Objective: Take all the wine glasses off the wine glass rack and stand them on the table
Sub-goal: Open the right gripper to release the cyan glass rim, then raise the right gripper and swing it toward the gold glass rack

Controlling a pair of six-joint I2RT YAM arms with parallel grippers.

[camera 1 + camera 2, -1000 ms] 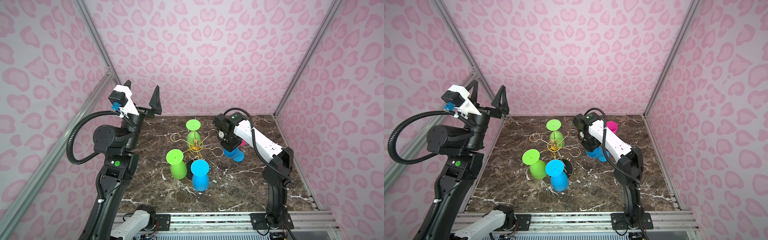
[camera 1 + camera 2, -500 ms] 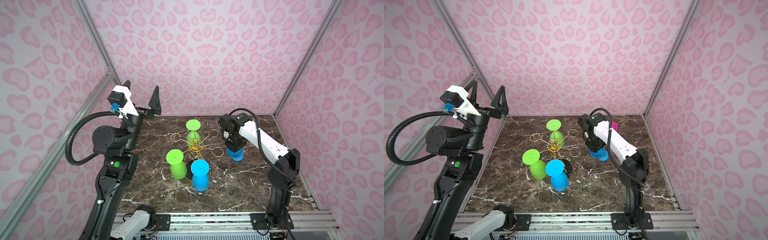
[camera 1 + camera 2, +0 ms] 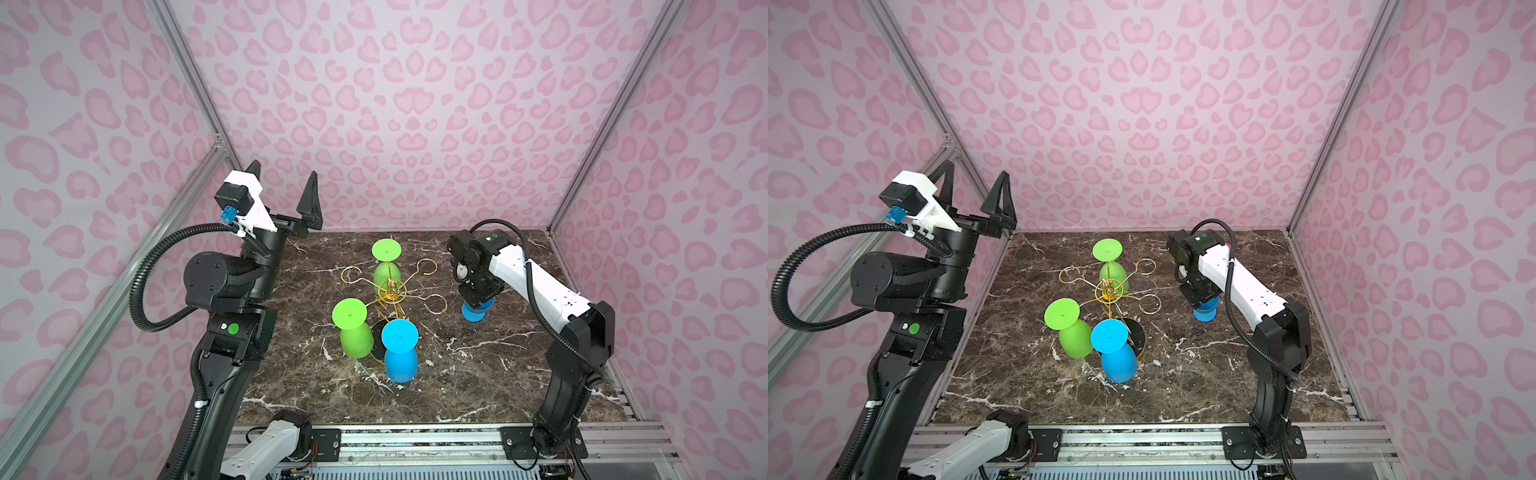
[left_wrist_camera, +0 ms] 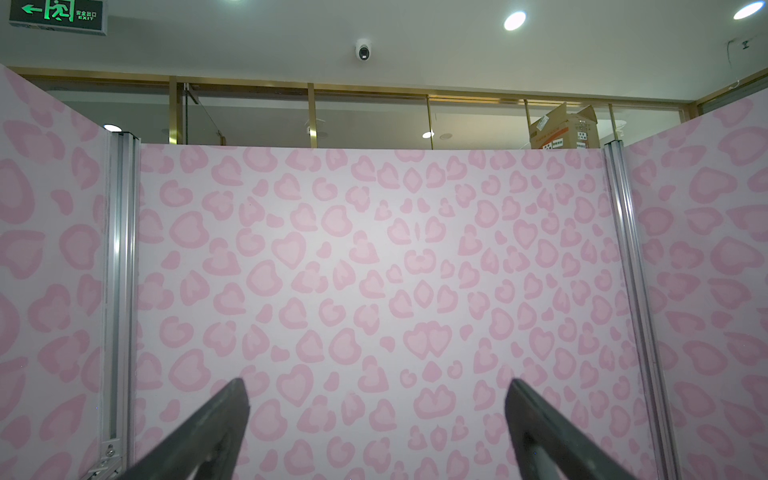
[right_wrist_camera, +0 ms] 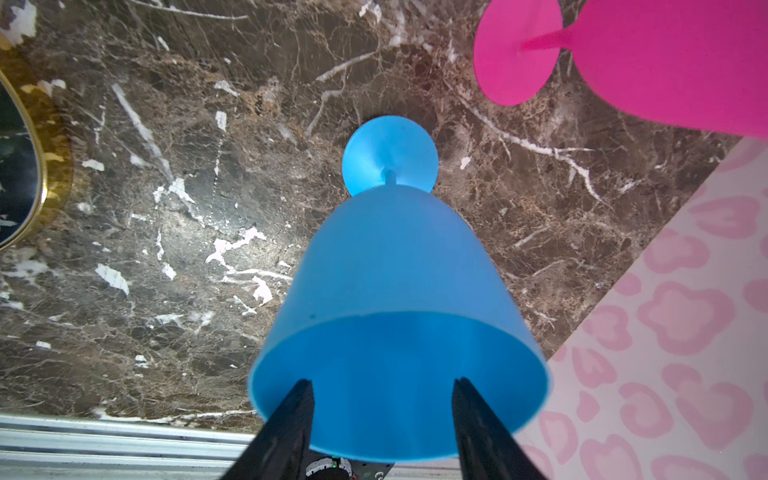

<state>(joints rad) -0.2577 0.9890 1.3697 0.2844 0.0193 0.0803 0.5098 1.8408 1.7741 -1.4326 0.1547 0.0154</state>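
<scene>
Since a second ago the right arm (image 3: 536, 286) has swung its elbow out toward the right wall, and its jaws have widened. It bends down over the right of the marble table (image 3: 457, 374), wrist pointing straight down. The left arm (image 3: 232, 282) is raised at the left, with the left gripper (image 3: 283, 174) aimed at the back wall, its fingers spread wide and empty. The wine glass rack (image 3: 390, 291) stands mid-table. The blue wine glass (image 5: 390, 291) stands upright on the marble, off the rack and to its right. The right gripper (image 5: 382, 384) hangs over the glass's mouth, fingertips apart and clear of the bowl's wall, gripping nothing.
</scene>
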